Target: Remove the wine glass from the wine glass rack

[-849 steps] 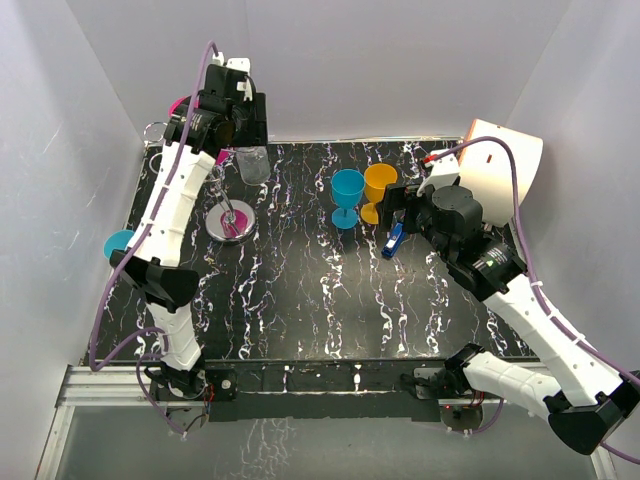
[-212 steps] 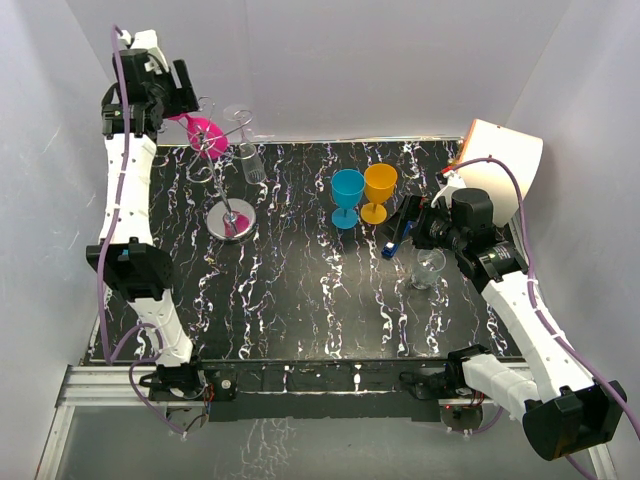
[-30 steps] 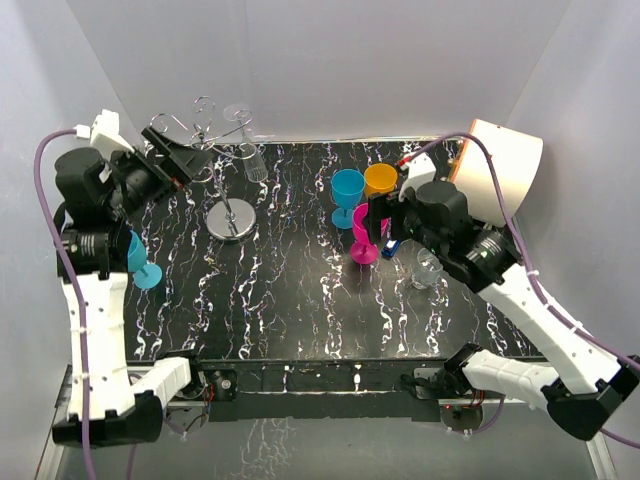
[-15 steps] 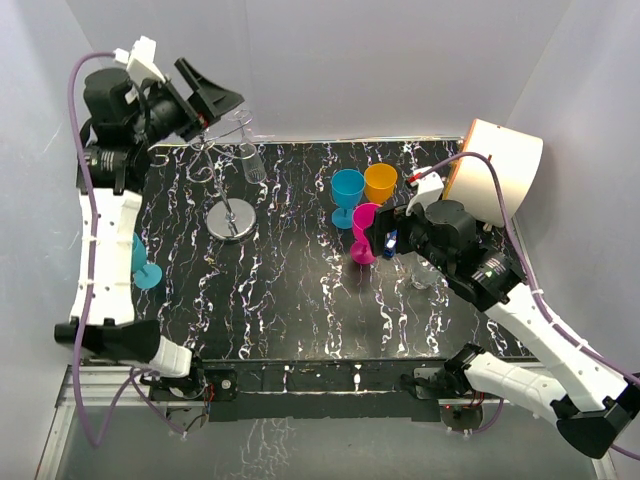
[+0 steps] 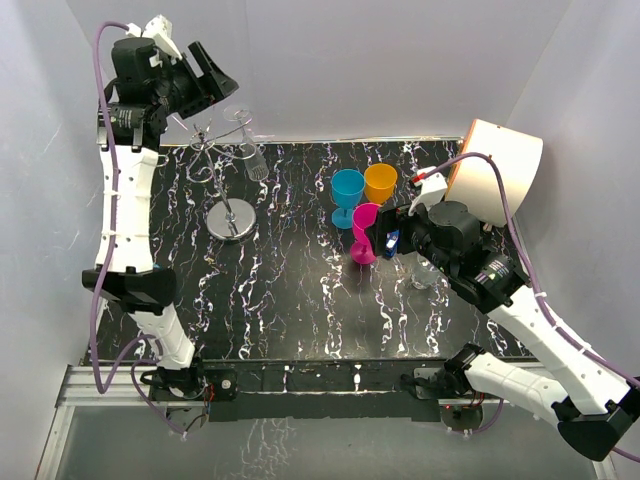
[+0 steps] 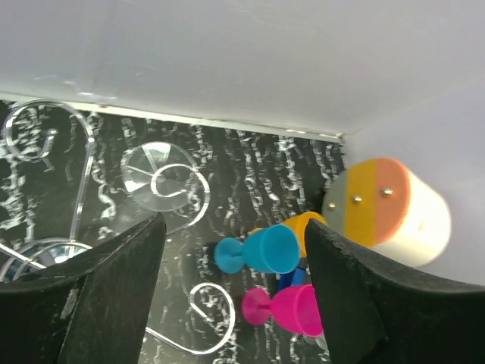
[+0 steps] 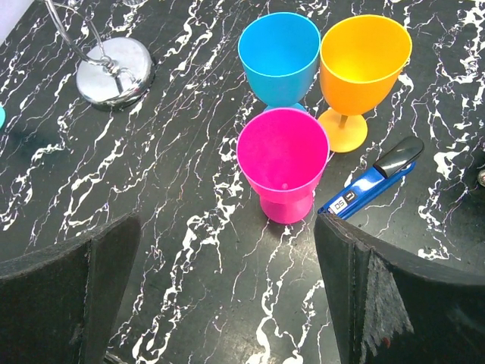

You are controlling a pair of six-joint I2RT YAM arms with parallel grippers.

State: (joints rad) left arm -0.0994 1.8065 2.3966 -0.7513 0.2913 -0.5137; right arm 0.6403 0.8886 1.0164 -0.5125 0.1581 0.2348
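The pink wine glass (image 7: 283, 163), off the wine glass rack (image 5: 228, 190), now stands by the blue glass (image 5: 347, 193), the right gripper (image 7: 227, 250) spread and backing away, the left gripper (image 6: 233, 235) risen above the rack's hooks.

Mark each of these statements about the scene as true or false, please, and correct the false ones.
1. The pink glass stands upright on the table. True.
2. The right fingers are shut on the pink glass. False: they are open, with the glass standing free between them in the right wrist view.
3. A clear wine glass hangs on the rack. True.
4. The orange glass lies on its side. False: it stands upright next to the blue glass.
5. The left fingers hold a glass. False: they are open and empty, raised near the top of the rack.
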